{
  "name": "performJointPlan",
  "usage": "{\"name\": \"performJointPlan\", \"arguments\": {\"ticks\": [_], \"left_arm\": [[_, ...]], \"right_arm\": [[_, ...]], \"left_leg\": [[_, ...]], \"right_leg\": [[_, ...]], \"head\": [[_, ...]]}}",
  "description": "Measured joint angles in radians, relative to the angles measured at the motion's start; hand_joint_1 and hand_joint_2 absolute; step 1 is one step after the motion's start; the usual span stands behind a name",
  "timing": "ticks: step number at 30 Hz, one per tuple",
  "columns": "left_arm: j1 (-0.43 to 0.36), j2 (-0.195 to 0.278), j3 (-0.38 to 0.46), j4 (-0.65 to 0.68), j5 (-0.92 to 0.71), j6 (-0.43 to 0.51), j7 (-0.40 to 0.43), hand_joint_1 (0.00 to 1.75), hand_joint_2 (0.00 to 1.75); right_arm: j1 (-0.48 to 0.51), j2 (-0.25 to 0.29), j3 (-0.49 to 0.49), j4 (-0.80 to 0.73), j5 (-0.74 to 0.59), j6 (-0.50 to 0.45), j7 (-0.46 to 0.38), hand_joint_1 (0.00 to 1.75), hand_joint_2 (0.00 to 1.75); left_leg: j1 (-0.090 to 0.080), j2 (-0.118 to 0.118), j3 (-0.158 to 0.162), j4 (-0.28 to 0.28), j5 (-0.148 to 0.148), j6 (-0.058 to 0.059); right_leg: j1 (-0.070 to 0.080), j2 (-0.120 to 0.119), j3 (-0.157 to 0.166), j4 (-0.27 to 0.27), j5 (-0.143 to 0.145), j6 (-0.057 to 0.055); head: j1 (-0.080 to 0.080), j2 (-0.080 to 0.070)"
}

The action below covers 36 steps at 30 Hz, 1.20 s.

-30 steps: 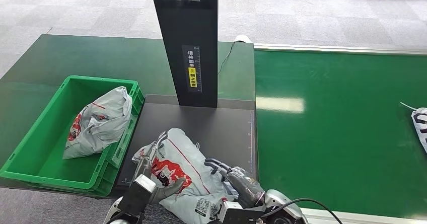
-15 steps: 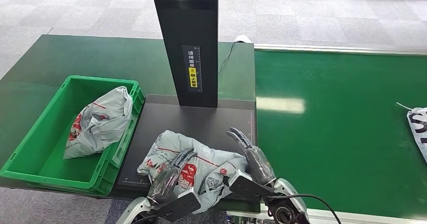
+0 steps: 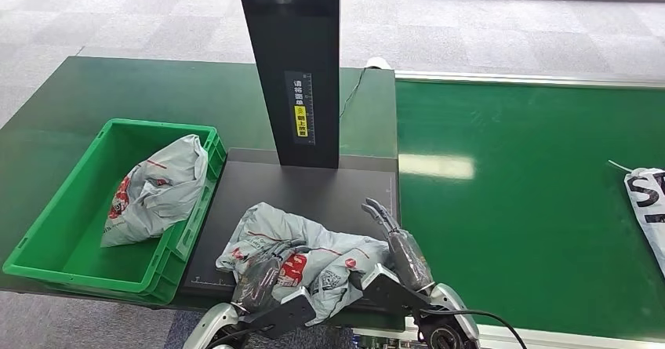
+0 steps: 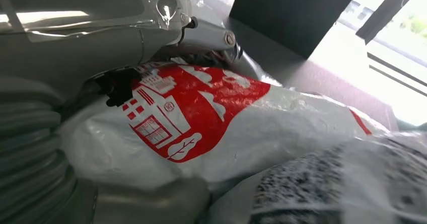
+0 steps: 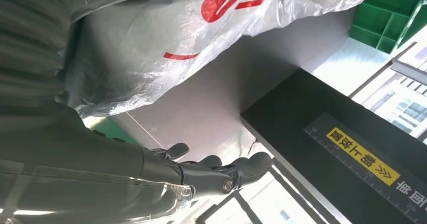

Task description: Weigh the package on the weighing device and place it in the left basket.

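Package: grey plastic mailer bag point(image 3: 302, 247), crumpled and puffy, with a red printed logo and dark code patches on its skin. It lies on the dark weighing plate point(image 3: 314, 192), at the near edge, in front of the black upright column point(image 3: 294, 67).
Handling: I'd call it light and soft, a floppy bag that sags and shifts its shape when lifted. The film looks smooth and glossy, so it may slide out of a shallow pinch.
Where to grip: best guess, gather a thick fold near the red logo, or cup it from both sides; a thin corner would likely just stretch or slip.
Left hand: the left hand point(image 3: 263, 274) is down on the package's near side, dark fingers curled over the red logo. The left wrist view has the bag pressed right up against the hand, so I read that as holding it.
Right hand: the right hand point(image 3: 396, 239) sits just beside the bag's right end, fingers stretched out straight and apart, holding nothing. The right wrist view shows the same fingers point(image 5: 211, 171) extended, with the bag alongside.
Basket: green basket point(image 3: 47, 231) on the tabletop to the left of the plate, already with another grey bag point(image 3: 153, 188) inside.
Also around: a further bag point(image 3: 647, 204) lies far right on the green belt point(image 3: 517, 208).
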Motion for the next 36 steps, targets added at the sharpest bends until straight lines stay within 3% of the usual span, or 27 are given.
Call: {"name": "performJointPlan", "arguments": {"ticks": [14,26,36], "left_arm": [[0.064,-0.002,0.058,-0.120,0.151,0.257,-0.198,1.75,1.75],[0.132,-0.010,0.095,-0.330,0.261,0.622,-0.458,1.75,1.75],[0.173,-0.060,0.176,-0.534,0.199,0.645,-0.493,1.75,1.75]], "right_arm": [[0.055,-0.003,-0.029,-0.066,-0.050,-0.002,-0.016,0.00,1.75],[0.070,-0.004,-0.050,-0.089,-0.124,-0.024,-0.041,0.00,1.75],[0.068,-0.007,-0.050,-0.089,-0.127,-0.024,-0.041,0.00,1.75]], "left_leg": [[0.000,0.001,-0.005,0.000,0.000,0.000],[0.000,0.001,-0.006,0.000,0.000,0.000],[0.000,0.001,-0.007,0.000,0.000,0.000]], "right_leg": [[0.000,0.000,-0.007,0.000,0.000,0.000],[0.000,0.000,-0.008,0.000,0.000,0.000],[0.000,0.000,-0.008,0.000,0.000,0.000]], "head": [[0.000,0.000],[0.000,0.000],[0.000,0.000]]}}
